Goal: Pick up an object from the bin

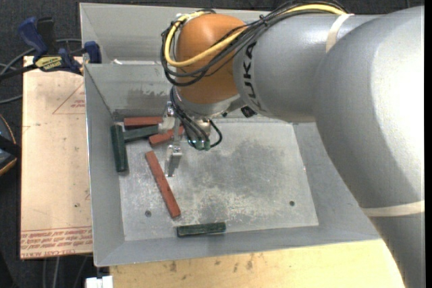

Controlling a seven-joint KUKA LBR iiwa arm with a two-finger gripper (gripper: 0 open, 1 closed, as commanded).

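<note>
My gripper point(174, 160) hangs under the orange wrist cover in the left half of the bin, its visible fingertip just above the floor. A long reddish-brown bar point(163, 183) lies diagonally right beside and below that fingertip. A short reddish piece point(160, 139) sits just above the fingertip, next to another reddish bar point(143, 122) near the back left. A dark green bar point(119, 148) lies upright along the left wall, crossed by a second dark green stick point(138, 135).
Another dark green bar point(201, 230) lies flat near the front wall. The bulky arm covers the bin's right side and back. Bare floor spreads from the middle toward the right.
</note>
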